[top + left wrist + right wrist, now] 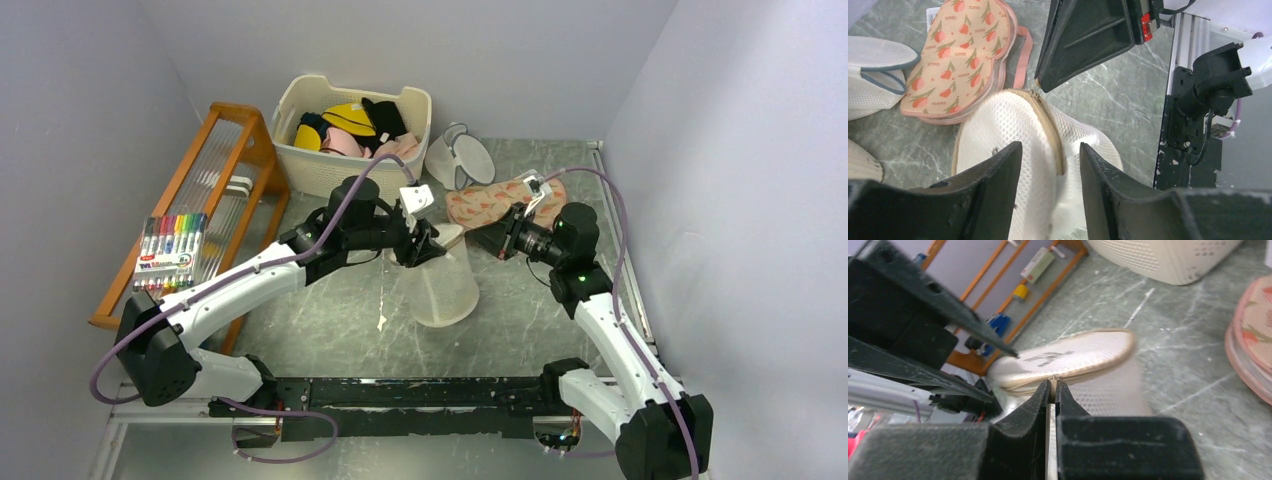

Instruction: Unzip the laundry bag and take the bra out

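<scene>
Currently I am reaching both arms over mid-table; the laundry bag [441, 288] is hanging from my right gripper above the table [320, 340], just in front of the pink pouch [488, 200], lid end tipping up toward my grippers; my left gripper [1050, 149] is around the bag's rim from the left, jaws half open, with white mesh and the cream zip rim [1050, 130] filling the gap between them; my right gripper [1053, 383] is meeting the rim from the right, jaws pinched almost to nothing on a cream sliver at the zip line; I am not managing to tell whether that sliver is the pull itself; a dark mark is showing on the lid, blurred; the plain mesh bag [458, 160] and the basket [320, 170] are sitting behind, apart from the bag.
</scene>
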### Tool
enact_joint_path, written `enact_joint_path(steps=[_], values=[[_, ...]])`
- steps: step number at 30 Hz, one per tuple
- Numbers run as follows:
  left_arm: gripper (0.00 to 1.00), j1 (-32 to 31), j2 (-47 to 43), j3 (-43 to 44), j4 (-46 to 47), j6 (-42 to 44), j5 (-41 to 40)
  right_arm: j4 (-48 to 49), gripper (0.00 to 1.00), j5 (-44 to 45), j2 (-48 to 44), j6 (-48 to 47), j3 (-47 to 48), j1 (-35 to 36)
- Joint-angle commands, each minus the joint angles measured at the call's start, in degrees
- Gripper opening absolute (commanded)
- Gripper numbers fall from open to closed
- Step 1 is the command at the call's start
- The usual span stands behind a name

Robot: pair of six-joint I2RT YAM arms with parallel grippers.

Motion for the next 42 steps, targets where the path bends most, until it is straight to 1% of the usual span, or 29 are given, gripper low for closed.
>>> enact_joint_path(steps=[1, 3, 5, 8, 11, 14, 16, 19, 21, 23, 26, 29, 30, 31, 33, 36, 38, 40, 42], values=[[0.61, -0.2, 1.6, 2.6, 0.1, -1.1, 2.0, 7.0, 0.0, -6.7, 0.8, 4.1, 0.5, -0.1], [0.63, -0.2, 2.8, 4.2, -1.0, -2.3, 2.1, 8.8, 0.0, -8.7, 1.5, 4.9, 0.2, 0.3], [0.63, -0.3, 3.8, 5.9, -3.7, -2.4, 1.4, 7.5, 0.0, -7.3, 1.4, 3.7, -0.1, 0.3], [0.65, 0.0, 4.0, 4.9, -2.6, -3.4, -2.8, 7.9, 0.0, -7.0, 1.7, 4.5, -0.7, 0.3], [0.6, 0.2, 5.4, 6.6, -4.7, -3.3, -3.8, 9.9, 0.0, -7.0, 1.0, 5.2, -2.2, 0.5], [0.59, 1.1, 6.1, 5.4, -2.8, -4.0, -3.6, 9.5, 0.0, -6.5, 1.1, 5.3, -2.3, 0.5], [0.57, 2.1, 7.5, 6.6, -3.9, -4.1, -2.5, 8.5, 0.0, -7.5, 1.5, 4.6, -1.7, 0.6], [0.51, 3.0, 9.1, 7.7, -5.1, -4.0, 0.1, 8.4, 0.0, -7.0, 1.0, 3.7, -2.8, 0.8], [0.49, 3.0, 9.2, 6.6, -3.7, -3.9, 1.9, 8.5, 0.0, -6.1, 1.3, 4.3, -2.9, 0.8], [0.41, 3.0, 10.0, 6.6, -2.9, -4.5, 2.9, 8.8, 0.0, -7.3, 2.4, 4.4, -2.1, 0.8], [0.24, 3.0, 12.1, 9.6, -7.1, -3.5, 3.9, 9.5, 0.0, -7.9, 3.2, 4.2, -2.1, 1.0], [0.14, 3.0, 11.1, 7.8, -4.8, -3.9, 2.9, 8.9, 0.0, -5.6, 2.7, 4.7, -2.9, 1.1], [0.09, 3.0, 11.0, 7.7, -4.7, -3.9, 2.7, 7.9, 0.0, -5.4, 2.7, 4.1, -2.6, 1.1], [0.07, 3.0, 11.2, 8.3, -5.2, -3.7, 2.8, 6.8, 0.0, -4.9, 2.6, 3.4, -2.4, 1.1], [0.07, 3.0, 11.1, 9.2, -6.6, -3.2, 4.1, 2.9, 0.0, -1.3, 2.0, 1.6, -2.7, 1.1], [0.07, 2.9, 9.5, 7.3, -4.6, -3.3, 4.5, 0.2, 0.0, 8.5, 1.0, 2.2, -5.1, 1.0], [0.07, 2.9, 8.7, 6.6, -3.7, -2.9, 4.3, -1.8, 0.0, 14.5, 2.0, 3.1, -5.3, 0.6], [0.07, 2.9, 8.6, 6.4, -3.3, -2.6, 3.5, -1.8, 0.0, 16.0, 4.5, 2.1, -4.5, 0.4], [0.07, 2.9, 9.2, 7.2, -5.0, -1.9, 2.5, -1.3, 0.0, 16.8, 7.3, 0.3, -4.1, 0.4]])
